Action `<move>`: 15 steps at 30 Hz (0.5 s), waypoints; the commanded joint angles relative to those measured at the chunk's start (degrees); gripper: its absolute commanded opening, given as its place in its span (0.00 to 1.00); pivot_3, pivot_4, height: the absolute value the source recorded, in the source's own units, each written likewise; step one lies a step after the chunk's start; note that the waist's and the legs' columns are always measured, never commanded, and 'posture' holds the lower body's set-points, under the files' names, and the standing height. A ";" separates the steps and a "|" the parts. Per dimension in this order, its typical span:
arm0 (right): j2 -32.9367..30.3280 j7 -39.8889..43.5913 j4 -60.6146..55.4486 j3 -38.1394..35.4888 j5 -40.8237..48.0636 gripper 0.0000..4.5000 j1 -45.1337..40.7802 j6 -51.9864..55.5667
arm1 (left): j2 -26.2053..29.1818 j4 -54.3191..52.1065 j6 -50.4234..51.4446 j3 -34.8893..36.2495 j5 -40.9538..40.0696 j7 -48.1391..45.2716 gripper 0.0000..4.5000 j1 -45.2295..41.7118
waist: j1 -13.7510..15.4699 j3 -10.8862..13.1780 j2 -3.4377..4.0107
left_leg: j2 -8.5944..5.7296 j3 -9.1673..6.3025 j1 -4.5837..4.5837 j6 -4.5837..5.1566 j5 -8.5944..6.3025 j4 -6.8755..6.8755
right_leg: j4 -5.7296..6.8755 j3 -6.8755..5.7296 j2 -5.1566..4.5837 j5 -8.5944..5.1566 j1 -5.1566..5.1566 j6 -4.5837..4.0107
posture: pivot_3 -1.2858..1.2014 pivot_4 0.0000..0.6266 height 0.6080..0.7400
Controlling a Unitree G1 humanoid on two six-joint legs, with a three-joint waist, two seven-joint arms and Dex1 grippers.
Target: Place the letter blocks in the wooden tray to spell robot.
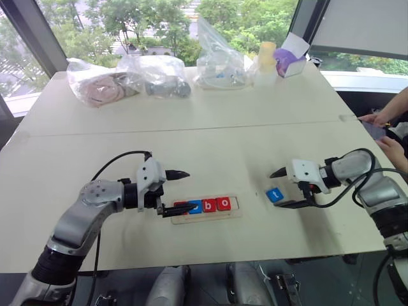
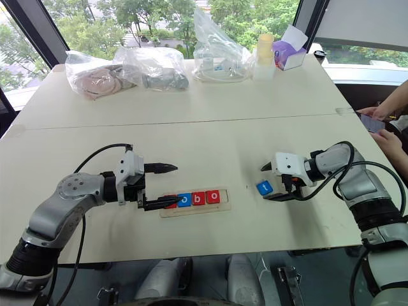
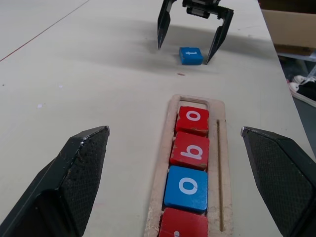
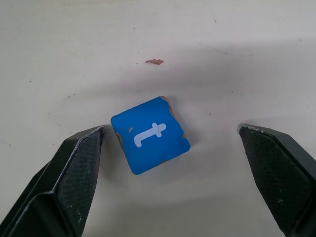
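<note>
The wooden tray [image 1: 237, 203] lies near the table's front edge. Its slot holds a red block [image 3: 183, 224] with its letter cut off, a blue o [image 3: 186, 186], a red b [image 3: 190, 149] and a red o [image 3: 193, 120]. The tray's right end is bare. My left gripper [image 1: 178, 191] is open at the tray's left end, one finger over the first red block. The blue t block [image 4: 150, 134] lies flat on the table to the right of the tray. My right gripper [image 1: 280, 189] is open, its fingers straddling the t block with a gap on each side.
Clear plastic bags [image 1: 127, 80] with items, a pale bottle [image 1: 266, 60] and a purple box [image 1: 290, 58] stand along the table's far edge. A person's hands [image 1: 386, 137] hold a phone at the right edge. A seam [image 1: 191, 129] crosses the tabletop.
</note>
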 commanded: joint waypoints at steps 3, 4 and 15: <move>1.13 0.10 -0.71 -0.69 -0.32 0.46 -0.43 -0.11 | 0.22 -1.97 -0.68 1.13 -0.45 0.32 1.00 0.02 | 0.00 0.00 0.00 | 0.00 0.00 0.01 0.00 0.00 0.00 | 0.01 0.01 0.00 0.00 0.00 0.00 | 0.52 0.24 1.00; 1.17 0.04 -0.97 -0.91 -0.22 0.34 -0.24 0.18 | 0.19 -1.97 -0.67 1.13 -0.45 0.37 1.00 0.02 | 0.00 0.00 0.00 | 0.00 0.00 0.01 0.00 0.00 0.00 | 0.01 0.01 0.00 0.00 0.00 0.00 | 0.52 0.24 1.00; 0.70 -3.56 -23.74 -3.96 6.19 0.25 3.17 23.33 | 0.21 -1.90 -0.65 1.04 -0.59 0.16 1.00 -0.01 | 0.13 0.02 0.03 | 0.00 -0.02 -0.01 -0.01 -0.01 -0.03 | 0.01 0.04 -0.09 0.00 -0.04 0.00 | 0.52 0.24 1.00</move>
